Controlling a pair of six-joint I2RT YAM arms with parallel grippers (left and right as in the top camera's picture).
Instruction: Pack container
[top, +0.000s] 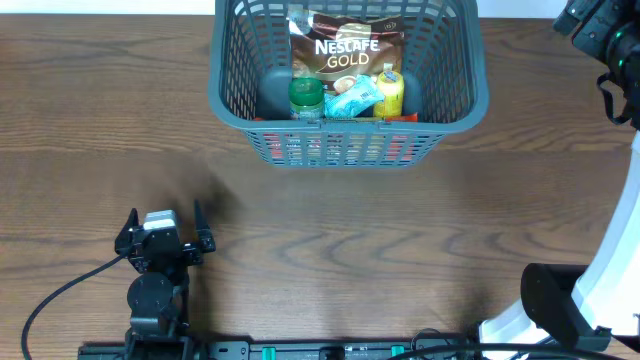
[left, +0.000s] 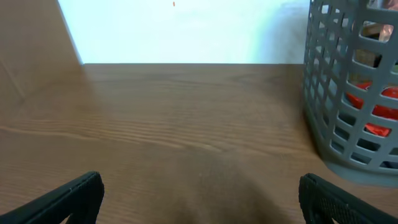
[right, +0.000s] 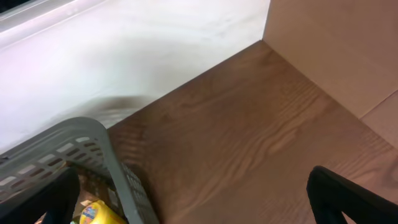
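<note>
Container (top: 345, 150) ahead and right of wide, empty left claw (top: 165, 213); its corner near wide, empty right claw (right: 193, 199).

Dark grey container (top: 450, 120) with slotted lattice walls; brown wood-grain table (top: 350, 230); brown-and-gold bag (top: 345, 50); green jar (top: 306, 96); yellow bottle (top: 389, 92).

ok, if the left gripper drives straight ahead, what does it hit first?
Probably nothing: the left gripper faces bare table to its far edge. The basket sits just right of that line; clearance unclear.
</note>
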